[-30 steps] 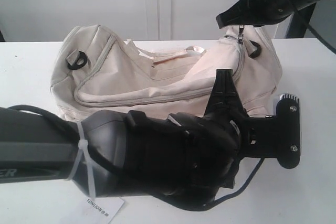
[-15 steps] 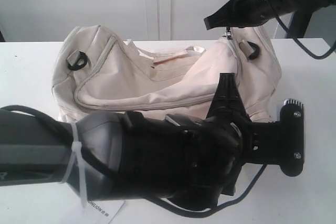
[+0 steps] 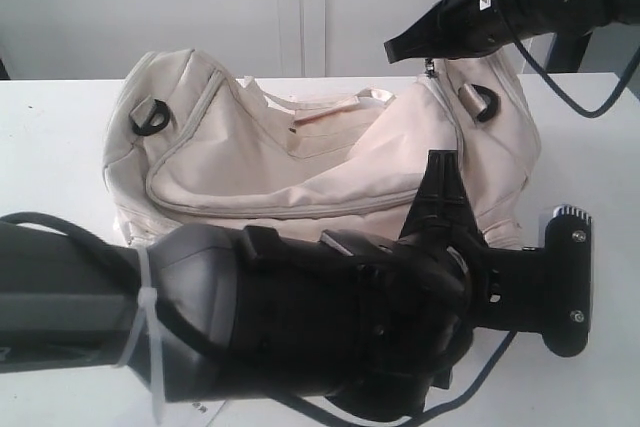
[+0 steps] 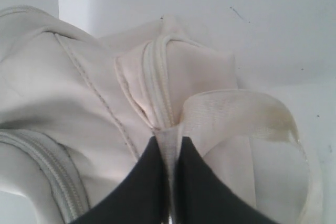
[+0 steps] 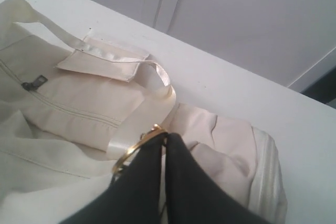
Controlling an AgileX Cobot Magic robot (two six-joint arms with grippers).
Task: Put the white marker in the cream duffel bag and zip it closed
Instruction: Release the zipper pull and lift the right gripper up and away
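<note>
White cabinet doors stood behind the white table (image 3: 60, 127), and the cream duffel bag (image 3: 260, 162) lay across its middle, slumped and creased. At the bag's left end I could see a black D-ring (image 3: 150, 117). Along the bag's front ran the main zip (image 3: 280, 209), and on the bag's top a satin handle strap (image 3: 372, 97) lay flopped over. The white marker showed in none of my views. I judged it was probably inside the bag, but I could not confirm that. Toward the bag's front right, my left claw (image 4: 168, 142) was pressed together on a fold of the cream fabric beside a seam, just by the strap's loop. Over the bag's right end, my right claw (image 5: 164, 137) was pinched tight on the gold pull ring (image 5: 128, 156), with the second D-ring (image 3: 478, 102) near it on the bag's end panel.

I reckoned the bag would handle as soft, light and limp. The cloth would bunch and lift with any tug rather than let the slider run, so it wanted one claw anchoring the fabric near the zip line while the other drew the pull. The ring looked like thin, smooth metal that could slip, so the hold belonged deep across it, not at its edge.
</note>
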